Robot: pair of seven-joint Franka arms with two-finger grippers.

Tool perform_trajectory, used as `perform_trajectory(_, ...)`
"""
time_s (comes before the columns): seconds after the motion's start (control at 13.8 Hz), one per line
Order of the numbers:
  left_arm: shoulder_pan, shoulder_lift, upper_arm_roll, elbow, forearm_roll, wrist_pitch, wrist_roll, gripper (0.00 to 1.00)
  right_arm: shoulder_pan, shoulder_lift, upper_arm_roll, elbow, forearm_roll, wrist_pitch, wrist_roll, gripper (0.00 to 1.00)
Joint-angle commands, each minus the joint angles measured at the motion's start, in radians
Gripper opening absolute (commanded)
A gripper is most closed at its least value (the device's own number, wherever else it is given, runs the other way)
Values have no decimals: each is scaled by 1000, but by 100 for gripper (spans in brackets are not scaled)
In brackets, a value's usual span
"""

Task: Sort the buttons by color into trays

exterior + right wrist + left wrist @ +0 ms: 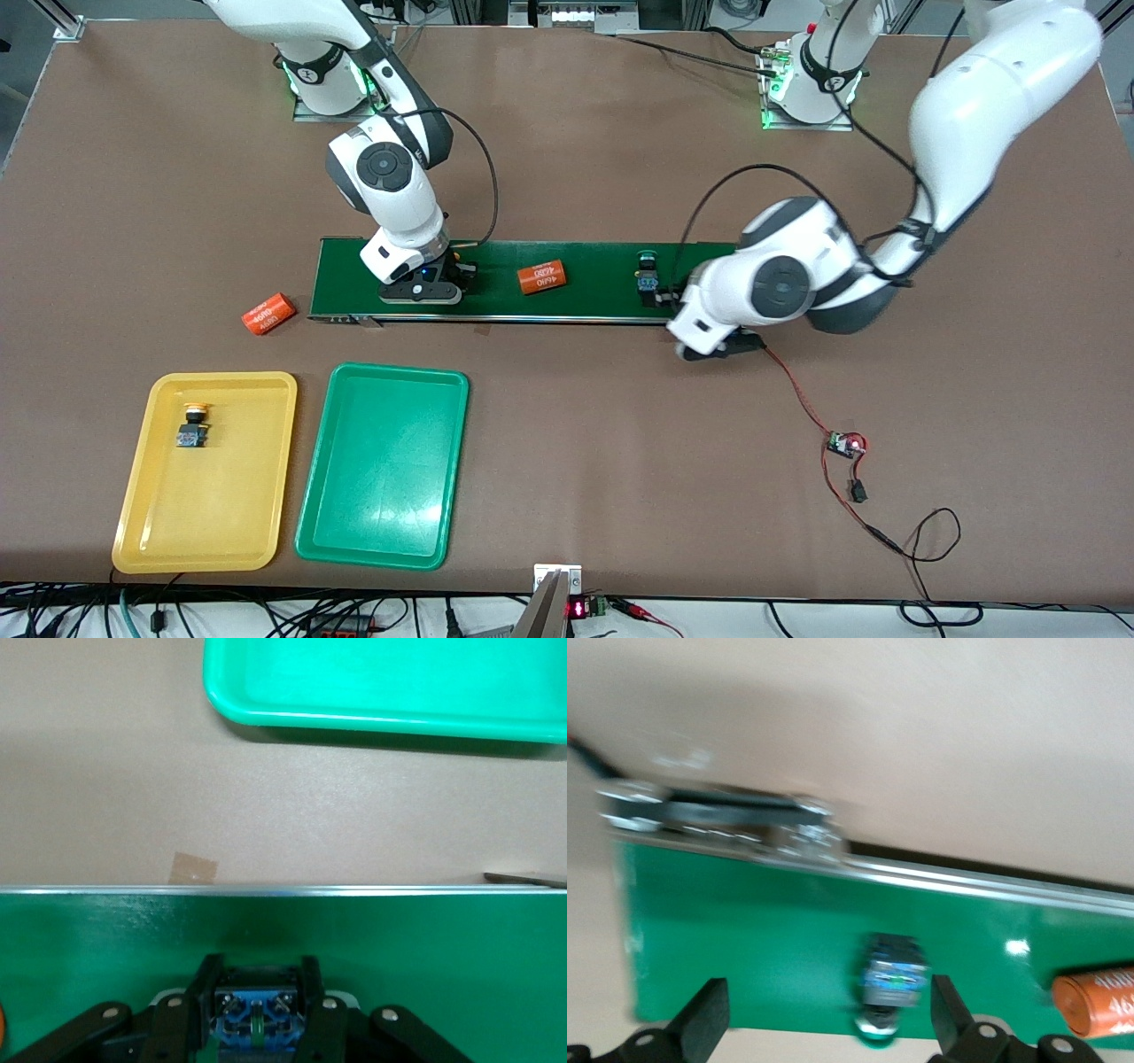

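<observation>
A: Where is the right end effector (257, 1014)?

B: Down on the dark green conveyor belt (496, 306), toward the right arm's end of it. Its wrist view shows the fingers (200, 992) pressed against both sides of a button with a blue base (255, 1019), so it is clamped on that button.

A: And the left end effector (824, 1014)?

B: It is at the belt's other end, over the belt's edge nearest the front camera. Its fingers (704, 1019) stand wide apart with nothing between them touching. A green-capped button (648, 276) lies on the belt just beside it, free of the fingers.

A: The trays?

B: Both sit on the bench (620, 461) nearer the front camera than the belt, side by side at the right arm's end. The yellow tray (142, 523) holds one yellow-capped button (192, 425) lying on its side. The green tray (381, 532) is next to it.

A: Anything else?

B: One orange cylinder (541, 277) lies on the belt between the two end effectors. A second orange cylinder (267, 313) lies on the bench just off the belt's end. A small circuit board (846, 445) on red wires rests on the bench toward the left arm's end.
</observation>
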Motion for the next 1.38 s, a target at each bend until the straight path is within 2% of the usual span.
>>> perform_trajectory(0.0, 64, -10, -12, 15, 116, -108, 0, 100, -17, -13, 3, 5, -17, 9, 8, 11)
perform_trajectory(0.22, 84, -6, 2, 27, 289, -149, 41, 100, -28, -39, -12, 48, -17, -66, -11, 11)
perform_trajectory(0.44, 146, -7, 14, 52, 303, -150, 214, 100, -44, -38, -37, 225, -14, -290, -102, 11)
perform_trajectory(0.58, 177, -10, 16, 69, 297, -155, 308, 100, -98, -9, -40, 334, -2, -379, -204, 11)
perform_trajectory(0.73, 179, -81, 87, 72, 257, -147, 412, 100, -167, 34, -40, 416, 0, -424, -302, 11)
perform_trajectory(0.8, 171, -128, 132, 70, 184, -145, 473, 100, -201, 57, -40, 451, 1, -428, -368, 11)
perform_trajectory(1.02, 75, -289, 429, 44, -139, -139, 721, 100, -274, 126, -41, 513, 0, -421, -504, 11)
perform_trajectory(1.09, 30, -329, 529, 15, -195, -139, 803, 100, -285, 141, -43, 517, -6, -416, -540, 11)
perform_trajectory(1.16, -6, -368, 619, -23, -243, -139, 886, 100, -288, 161, -72, 537, -6, -416, -583, 11)
perform_trajectory(1.31, -45, -438, 745, -124, -294, -130, 955, 100, -293, 232, -124, 605, -11, -416, -635, 11)
